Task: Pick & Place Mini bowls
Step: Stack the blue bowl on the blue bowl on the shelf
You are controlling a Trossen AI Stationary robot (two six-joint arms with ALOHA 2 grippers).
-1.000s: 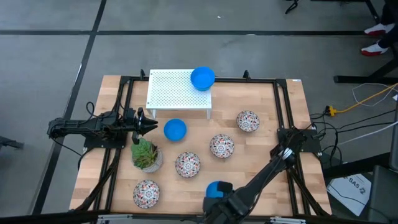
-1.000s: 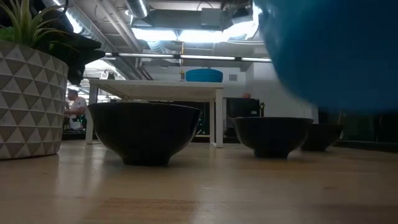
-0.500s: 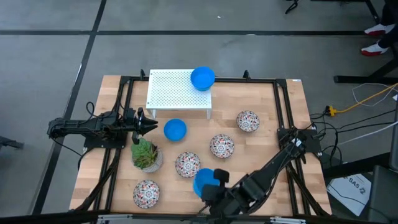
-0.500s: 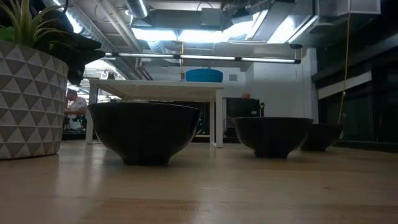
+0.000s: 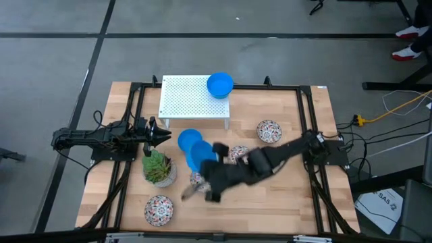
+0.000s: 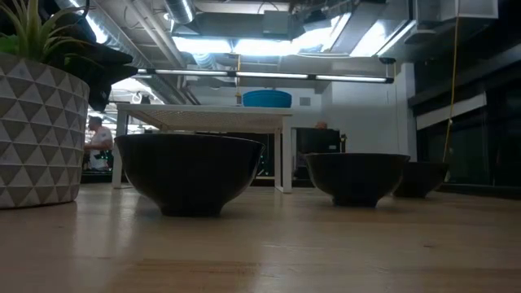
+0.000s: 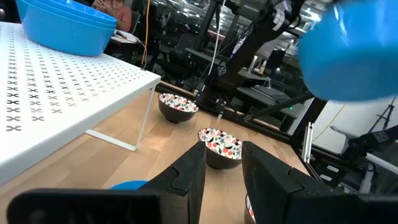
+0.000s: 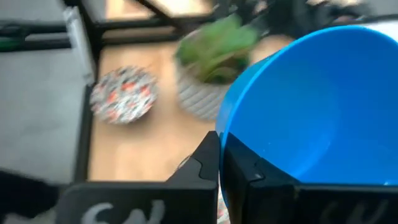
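Observation:
My right gripper [image 5: 206, 166] is shut on a plain blue mini bowl [image 5: 200, 156] and carries it in the air over the table's middle. The same bowl [image 7: 348, 50] also shows in the left wrist view. A second blue bowl [image 5: 188, 139] rests on the table just beyond it, and a third [image 5: 220, 85] stands on the white perforated rack [image 5: 189, 101]. Patterned mini bowls [image 5: 268, 131] [image 5: 159, 209] sit on the wood; two more [image 5: 239, 154] [image 5: 196, 179] are partly hidden under my arm. My left gripper [image 5: 152, 133] waits open at the table's left. My right gripper holds the blue bowl by its rim [image 8: 221, 134], on the side nearest the wrist. One finger [image 8: 202, 168] is outside the wall and one [image 8: 245, 171] inside. The fingers come slanting down from the table's near right. The bowl is lifted clear of the table.
A potted green succulent [image 5: 158, 169] stands left of the carried bowl, close to it. Black frame rails [image 5: 307, 128] run along the table's sides. Bare wood lies at the near right [image 5: 283, 202].
My right gripper has risen from the near edge and swung toward the far left, to the table's middle, tipping less steeply down. The blue bowl has gone with it, lifted out of the low view, and now hangs beside the blue bowl on the table.

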